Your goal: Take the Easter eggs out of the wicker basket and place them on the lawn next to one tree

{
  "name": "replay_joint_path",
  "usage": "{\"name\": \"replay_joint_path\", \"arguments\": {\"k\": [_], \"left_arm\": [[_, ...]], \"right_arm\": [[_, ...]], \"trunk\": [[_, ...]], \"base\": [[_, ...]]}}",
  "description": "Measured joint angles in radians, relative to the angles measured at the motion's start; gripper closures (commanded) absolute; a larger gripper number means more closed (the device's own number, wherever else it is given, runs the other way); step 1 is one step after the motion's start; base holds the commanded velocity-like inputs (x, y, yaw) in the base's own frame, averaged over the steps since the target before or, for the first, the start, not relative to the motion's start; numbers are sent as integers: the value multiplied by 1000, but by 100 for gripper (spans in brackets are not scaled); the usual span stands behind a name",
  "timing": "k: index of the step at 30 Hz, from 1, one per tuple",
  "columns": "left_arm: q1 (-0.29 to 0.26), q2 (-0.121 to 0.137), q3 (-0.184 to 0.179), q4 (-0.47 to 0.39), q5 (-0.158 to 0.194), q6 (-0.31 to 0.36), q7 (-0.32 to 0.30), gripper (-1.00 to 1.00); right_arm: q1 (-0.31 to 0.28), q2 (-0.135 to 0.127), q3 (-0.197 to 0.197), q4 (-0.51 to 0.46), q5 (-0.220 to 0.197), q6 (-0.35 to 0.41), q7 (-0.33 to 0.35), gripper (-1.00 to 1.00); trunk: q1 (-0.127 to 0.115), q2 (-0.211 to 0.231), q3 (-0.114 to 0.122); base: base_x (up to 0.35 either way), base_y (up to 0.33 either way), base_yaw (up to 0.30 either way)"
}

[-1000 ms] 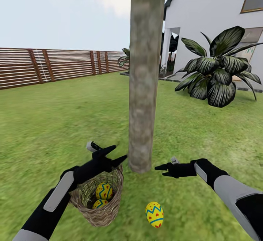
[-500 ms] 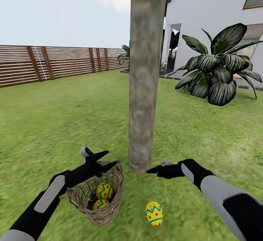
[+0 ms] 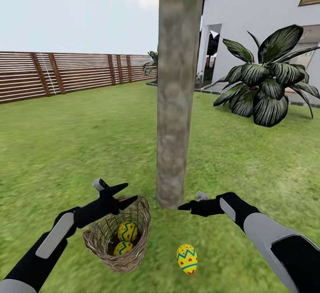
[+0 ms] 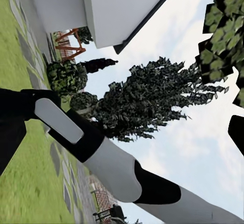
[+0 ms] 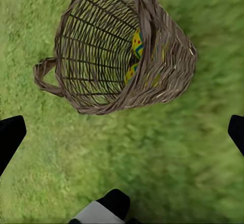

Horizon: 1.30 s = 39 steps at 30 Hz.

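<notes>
No readable text, labels or nos. anywhere.

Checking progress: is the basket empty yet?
No. Two eggs lie inside the basket; a third egg lies on the lawn by the tree.

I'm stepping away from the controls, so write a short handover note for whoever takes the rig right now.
Left gripper: open, empty, above the wicker basket.
Right gripper: open, empty, just above the lawn by the foot of the tree, pointing toward the basket.
Done: one Easter egg lies on the grass close to the trunk.
Left: two eggs remain in the basket, which sits beside the same tree. Take both out and set them by the trunk.
</notes>
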Motion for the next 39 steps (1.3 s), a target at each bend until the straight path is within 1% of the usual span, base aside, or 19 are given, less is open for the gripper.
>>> {"name": "replay_joint_path", "arguments": {"k": [1, 3, 5, 11, 19, 24, 31, 33, 34, 36, 37, 38, 39], "left_arm": [[0, 8, 0, 1, 3, 0, -2, -100], [0, 26, 2, 6, 7, -1, -6, -100], [0, 33, 5, 8, 8, -2, -8, -100], [0, 36, 8, 15, 12, -2, -9, -100], [0, 36, 8, 17, 9, -2, -9, -100], [0, 36, 8, 17, 11, -2, -9, -100], [0, 37, 8, 17, 10, -2, -9, -100], [0, 37, 8, 17, 10, -2, -9, -100], [0, 37, 8, 17, 9, -2, -8, -100], [0, 37, 9, 17, 8, -3, -8, -100], [0, 37, 9, 17, 8, -3, -7, -100], [0, 37, 10, 17, 8, -3, -7, -100], [0, 37, 15, 17, 8, -3, -7, -100]], "right_arm": [[0, 0, 0, 0, 0, 0, 0, -100], [0, 0, 0, 1, 0, 0, -1, -100], [0, 0, 0, 1, 0, 0, -1, -100], [0, -1, 0, 3, -2, -1, -3, -100], [0, 1, 0, 3, -1, -4, -4, -100], [0, 37, 0, 11, 6, -9, -7, -100], [0, 49, 3, 13, 10, -11, -10, -100], [0, 58, 4, 13, 11, -10, -33, -100], [0, 64, 4, 12, 11, -10, -56, -100], [0, 77, 5, 12, 11, -10, -121, -100], [0, 90, 5, 10, 9, -9, -171, -100], [0, 100, 7, 9, 7, -9, -204, -100], [0, 117, 5, 7, 7, -8, -248, -100]], "trunk": [[-4, 7, 2], [-4, 7, -2], [-4, 7, -4], [-4, 7, -7], [-4, 7, -7], [-4, 7, -7], [-4, 7, -7], [-4, 7, -7], [-4, 7, -7], [-4, 7, -7], [-4, 7, -7], [-4, 7, -7], [-4, 7, -7]], "base": [[0, 0, 0], [0, 0, 0], [0, 0, 0], [0, 34, 0], [0, 285, 0], [0, 305, 0], [2, 306, 0], [53, 303, 0], [112, 290, 0], [167, 266, 0], [205, 247, 0], [229, 233, 0], [240, 227, 0]]}}
